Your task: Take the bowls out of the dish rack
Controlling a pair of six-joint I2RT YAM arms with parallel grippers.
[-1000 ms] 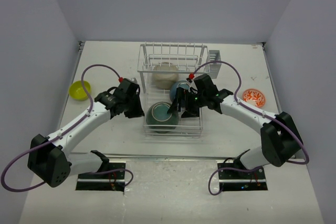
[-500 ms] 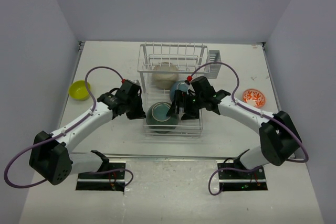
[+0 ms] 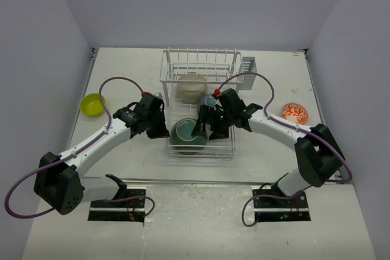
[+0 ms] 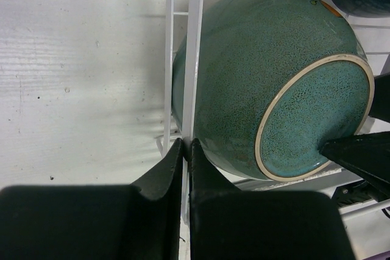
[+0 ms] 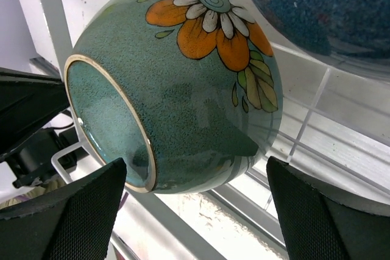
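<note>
**Overhead and wrist views: unloading under way.** The yellow-green bowl (image 3: 92,104) at the left of the frame and the orange-patterned bowl (image 3: 295,112) at the right sit on the table (image 3: 122,71), outside the dish rack (image 3: 201,65). We judge these two done.

Three bowls are in the rack:
- the beige bowl (image 3: 191,86), near the rack's middle;
- the dark blue bowl (image 3: 209,100), just right of it and largely hidden by the right arm (image 3: 274,127);
- the teal bowl (image 5: 183,77), painted with an orange flower, at lower centre on the flat grid base. It is tipped so that its foot ring faces both wrist cameras.

The right gripper (image 5: 195,172) stands wide, with one finger on each side of the teal bowl, and we see neither pad touching it. The left gripper (image 4: 186,168) has its fingers pressed together on the rack's left edge wire, which runs into the seam between them. We read this as a pinch that steadies the rack. The teal bowl lies just beside these fingers and is not held by them.

The step in hand, as we judge it, is the right arm's grasp of the teal bowl. The next move calls for closing squarely across the rounded, glazed wall, which may slip. The lift must then clear the rack wires and the dark blue bowl close by.
</note>
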